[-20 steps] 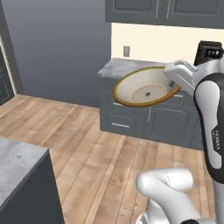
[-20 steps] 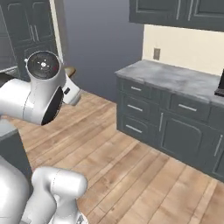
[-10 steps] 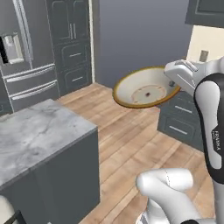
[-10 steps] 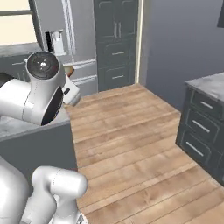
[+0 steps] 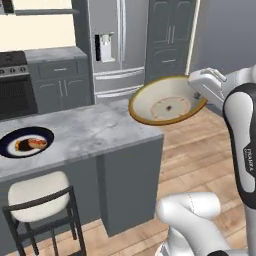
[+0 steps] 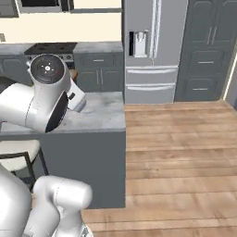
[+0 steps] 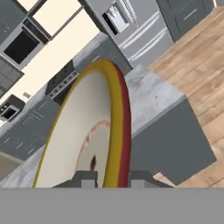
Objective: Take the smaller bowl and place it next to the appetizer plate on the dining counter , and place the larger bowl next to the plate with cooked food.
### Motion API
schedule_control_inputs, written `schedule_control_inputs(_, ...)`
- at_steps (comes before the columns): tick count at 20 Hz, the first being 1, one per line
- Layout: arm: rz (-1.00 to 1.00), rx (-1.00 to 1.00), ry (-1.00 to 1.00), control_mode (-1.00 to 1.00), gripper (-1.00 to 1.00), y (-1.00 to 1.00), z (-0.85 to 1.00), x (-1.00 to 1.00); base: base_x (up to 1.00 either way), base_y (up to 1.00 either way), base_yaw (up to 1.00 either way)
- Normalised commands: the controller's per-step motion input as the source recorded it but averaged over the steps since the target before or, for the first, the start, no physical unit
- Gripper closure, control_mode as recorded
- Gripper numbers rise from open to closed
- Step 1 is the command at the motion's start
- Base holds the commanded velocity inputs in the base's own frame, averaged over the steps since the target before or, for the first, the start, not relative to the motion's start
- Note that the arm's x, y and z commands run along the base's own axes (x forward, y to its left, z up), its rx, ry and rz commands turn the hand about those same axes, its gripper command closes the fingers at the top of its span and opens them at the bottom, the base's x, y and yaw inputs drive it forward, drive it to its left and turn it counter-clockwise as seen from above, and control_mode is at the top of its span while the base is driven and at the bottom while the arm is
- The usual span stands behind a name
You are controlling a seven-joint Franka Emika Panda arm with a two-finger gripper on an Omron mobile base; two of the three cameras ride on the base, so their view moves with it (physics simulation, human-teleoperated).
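Note:
The larger bowl (image 5: 167, 106), wide and cream-tan with an orange-brown rim, hangs tilted in the air over the right end of the dining counter (image 5: 90, 131). My gripper (image 5: 196, 96) is shut on the bowl's right rim. In the hand view the bowl (image 7: 83, 135) stands on edge, its rim pinched in the gripper (image 7: 113, 178). The plate with cooked food (image 5: 26, 142), dark-rimmed, lies on the counter's left part, well away from the bowl. The smaller bowl and the appetizer plate are out of view.
A cream-cushioned stool (image 5: 36, 192) stands at the counter's near side. Behind the counter are a steel fridge (image 5: 117, 45), a stove (image 5: 15, 80) and dark cabinets. Wooden floor (image 6: 180, 152) opens to the right of the counter.
The base has turned, so the whole view swept from the wall cabinets to the dining counter and fridge. The bowl stays held in the same place relative to the arm.

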Motion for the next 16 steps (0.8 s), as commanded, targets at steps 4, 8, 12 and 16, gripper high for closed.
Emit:
schedule_control_inputs(4,0.00,0.00,0.00,1.00,1.00,0.00,0.00,0.00,0.25,0.75,0.41)
schedule_control_inputs(8,0.00,0.00,0.00,1.00,1.00,0.00,0.00,0.00,0.64,0.87,0.35)
schedule_control_inputs(12,0.00,0.00,0.00,1.00,1.00,0.00,0.00,0.00,0.83,0.84,0.28)
schedule_control_inputs(16,0.00,0.00,0.00,1.00,1.00,0.00,0.00,0.00,0.72,0.46,0.12)
